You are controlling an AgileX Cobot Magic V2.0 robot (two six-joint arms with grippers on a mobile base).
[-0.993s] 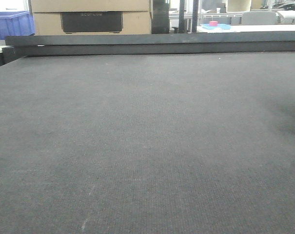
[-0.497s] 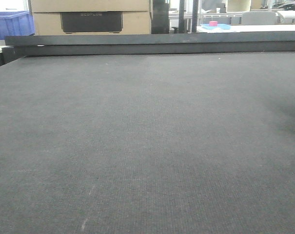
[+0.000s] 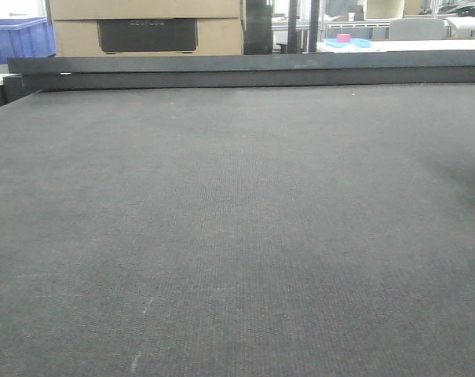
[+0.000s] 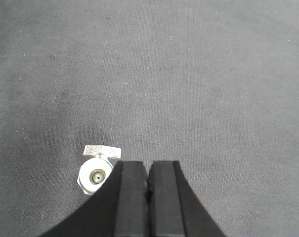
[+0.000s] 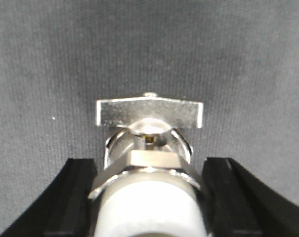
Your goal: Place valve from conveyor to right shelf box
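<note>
The conveyor (image 3: 237,236) is a wide dark grey woven belt with a dark rail (image 3: 245,71) along its far edge; no valve or gripper shows in the front view. My right gripper (image 5: 149,165) has its black fingers pressed against both sides of a silver valve (image 5: 149,114) with a white end and a flat T-handle, low over the belt (image 5: 149,44). My left gripper (image 4: 148,165) is shut and empty, pads together. A silver valve (image 4: 95,174) lies on the belt (image 4: 189,74) just left of its left finger, not touching it.
Beyond the rail stand a cardboard box (image 3: 147,27) and a blue crate (image 3: 17,38) at the back left. A blue tray with a pink object (image 3: 345,39) sits on a table at the back right.
The dark shadow on the belt at the right edge of the front view is still there. Nothing on the belt has moved.
</note>
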